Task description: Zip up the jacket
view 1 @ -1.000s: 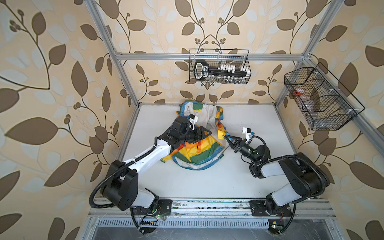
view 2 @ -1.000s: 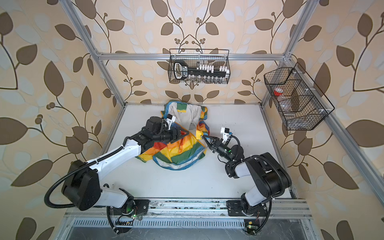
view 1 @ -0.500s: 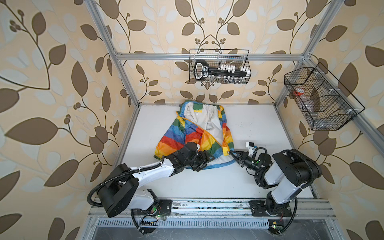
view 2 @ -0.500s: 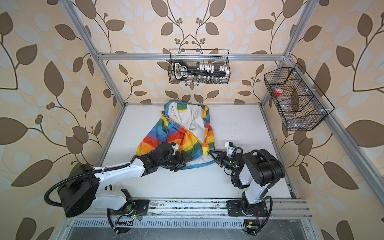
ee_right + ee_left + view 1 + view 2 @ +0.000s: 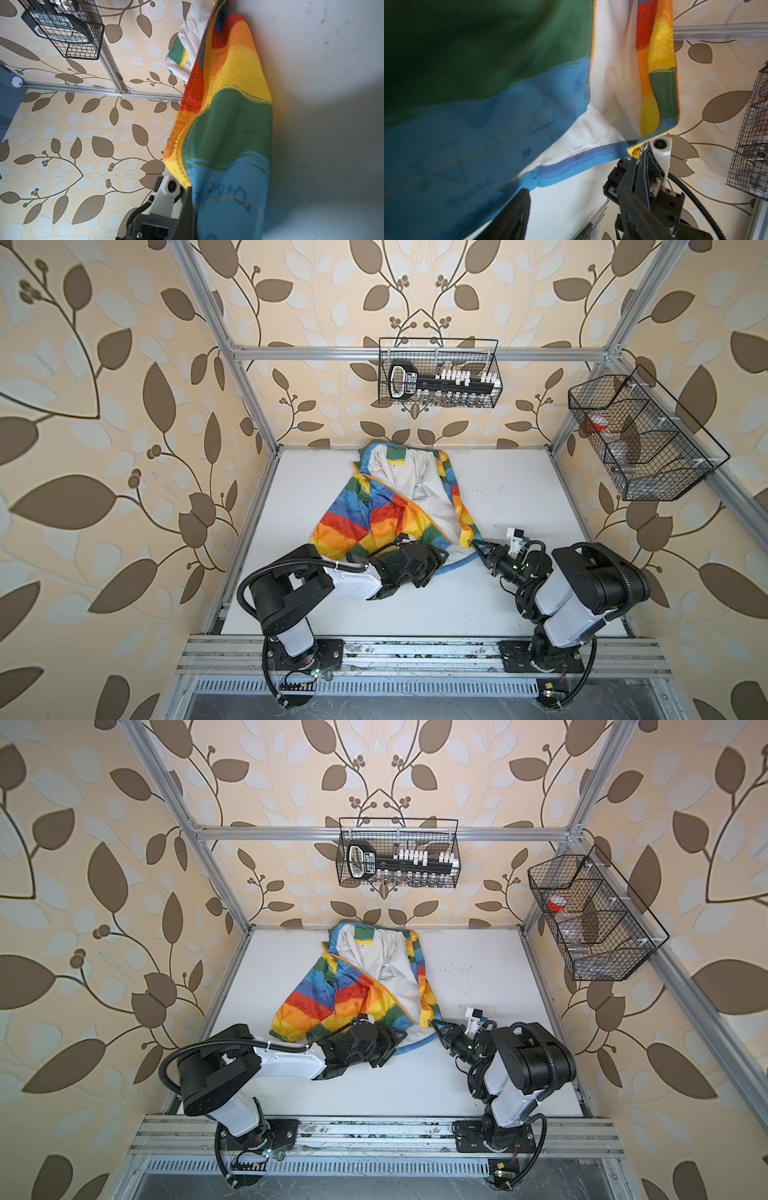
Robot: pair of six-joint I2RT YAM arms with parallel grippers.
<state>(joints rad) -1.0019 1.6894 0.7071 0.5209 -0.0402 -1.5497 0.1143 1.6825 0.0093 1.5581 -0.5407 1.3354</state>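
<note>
The jacket (image 5: 374, 510) (image 5: 332, 990) lies unzipped on the white table (image 5: 519, 489), rainbow panels spread and off-white lining showing, hood toward the back wall. My right gripper (image 5: 476, 545) (image 5: 434, 1024) is shut on the jacket's near right bottom corner, at the yellow zipper end; the left wrist view shows that pinch (image 5: 641, 148). My left gripper (image 5: 434, 562) (image 5: 392, 1038) sits at the near hem of the other front panel. Its jaws stand apart with bare table between them, and blue fabric (image 5: 488, 124) lies behind one finger (image 5: 517, 212).
A black wire basket (image 5: 438, 377) with a tool hangs on the back wall. Another wire basket (image 5: 636, 439) hangs on the right wall. Aluminium frame posts stand at the table's back corners. Both arm bases sit at the front rail.
A second ago the jacket was bunched mid-table. Both grippers drew back toward the front edge with it, and it now lies stretched out and flatter.
</note>
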